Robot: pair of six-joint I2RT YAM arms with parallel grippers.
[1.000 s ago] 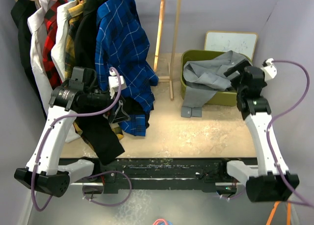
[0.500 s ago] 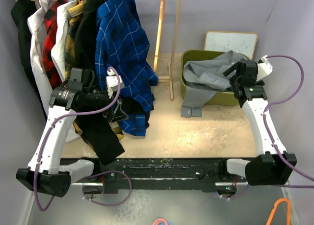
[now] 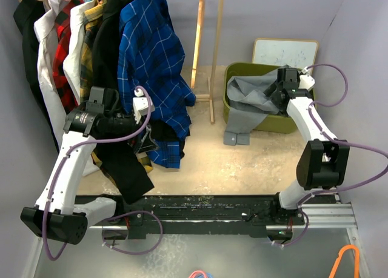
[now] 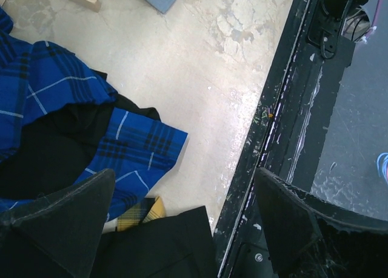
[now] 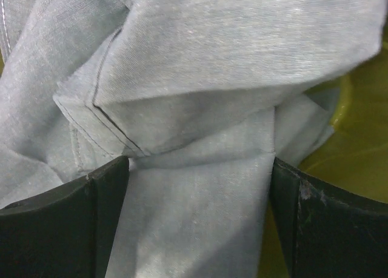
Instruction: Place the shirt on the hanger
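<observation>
My right arm reached far across the tabletop (image 3: 242,163) to the olive-green bin (image 3: 273,122) at the back right, and my right fingers (image 3: 274,96) hung over the grey shirt (image 3: 254,90) that lay bunched up inside it. Part of the shirt spilled over the near wall of the bin and rested on the tabletop just in front. Seen from my right wrist, those fingers were spread wide and released, with folds and a stitched seam of the grey cloth filling the gap between them. They were not pinched in on the cloth, and I could not tell whether they touched it. A strip of the bin's green wall showed at the right edge of that view.

My left fingers (image 3: 145,142) were over at the clothes rail, down by the hem of the blue windowpane-check shirt (image 3: 151,54) and a black garment (image 3: 127,163) hanging beside it. They too were spread wide and gripped nothing. My left wrist looked down between them at the blue hem, black cloth, a scrap of yellow plaid (image 4: 148,211) and the pale tabletop. A small whiteboard (image 3: 285,51) leaned against the wall behind the bin.
</observation>
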